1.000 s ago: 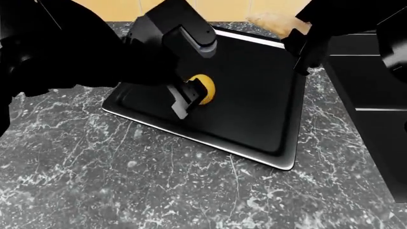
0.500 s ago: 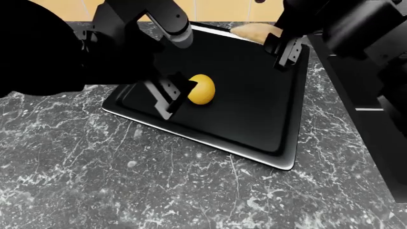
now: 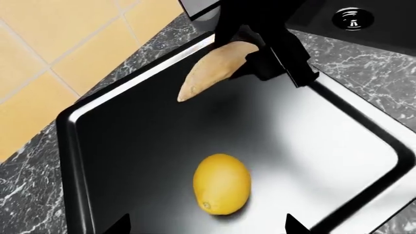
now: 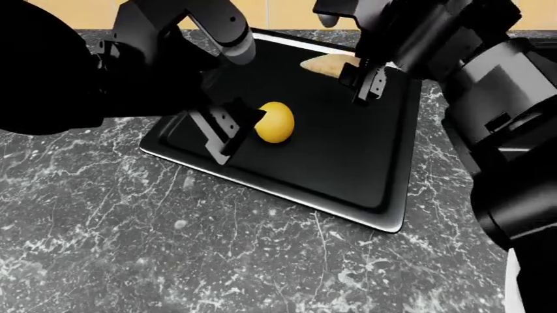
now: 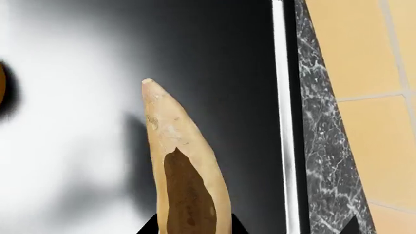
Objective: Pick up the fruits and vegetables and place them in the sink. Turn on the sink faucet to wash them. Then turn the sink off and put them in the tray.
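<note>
We have the lemon lying on the floor of the tray, left of centre, with our left pincer just beside it on its left, spread and holding nothing; in the left wrist view the lemon sits free between the two fingertips at the frame's edge. The tan vegetable is at the tray's far edge, right of the lemon and well apart from it. Our right pincer hangs over its thick end. From the right wrist view the vegetable runs up between the fingers, but we cannot tell whether they are pinching it or only straddling it, nor whether it rests on the tray floor.

Our worry is the vegetable. If it is let go while tilted, its tapered shape could make it roll toward the far rim and come to rest on it, or tip over onto the tabletop. The lemon could also roll on the smooth floor if the left fingers brush it while pulling back.

Around the tray, marbled tabletop shows near and left, and a tiled wall stands beyond the far rim. The sink drain shows to the right. Nothing lies between the two pieces.
</note>
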